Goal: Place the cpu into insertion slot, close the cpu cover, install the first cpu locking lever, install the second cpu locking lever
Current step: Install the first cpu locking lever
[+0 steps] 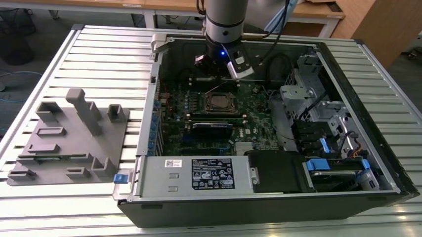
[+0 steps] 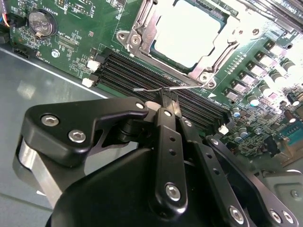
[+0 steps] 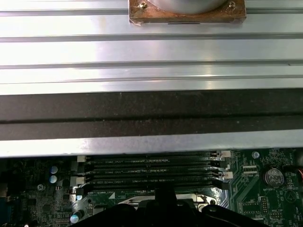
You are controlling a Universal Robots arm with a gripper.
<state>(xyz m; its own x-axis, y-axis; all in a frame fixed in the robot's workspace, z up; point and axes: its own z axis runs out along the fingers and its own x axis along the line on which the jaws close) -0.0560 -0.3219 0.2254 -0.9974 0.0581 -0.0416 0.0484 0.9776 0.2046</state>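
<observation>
Claw (image 2: 168,97) is narrow, its two black fingers drawn together with no gap between them. Their tips sit against a thin wire lever (image 2: 142,89) that runs along the socket's edge; I cannot tell whether the wire is pinched between them or only touched.

Just past the tips, the cpu (image 2: 187,33) lies flat in the slot (image 1: 207,102), its pale silver top showing through the square window of the cover (image 2: 208,66). That cover lies down over the chip, not raised.

Four long black memory slots (image 2: 137,71) run between the claw and the socket, on the green board (image 2: 85,28). A round coin battery (image 2: 40,22) sits farther off on the board.

In the exterior view the arm (image 1: 224,19) reaches straight down into the open case (image 1: 264,210), which lies on its side on a ribbed metal table (image 1: 99,49). A labelled grey power supply (image 1: 194,175) fills the case's near edge. On the exterior view's left, close beside the case, a grey fixture block (image 1: 66,143) rests on the table.
</observation>
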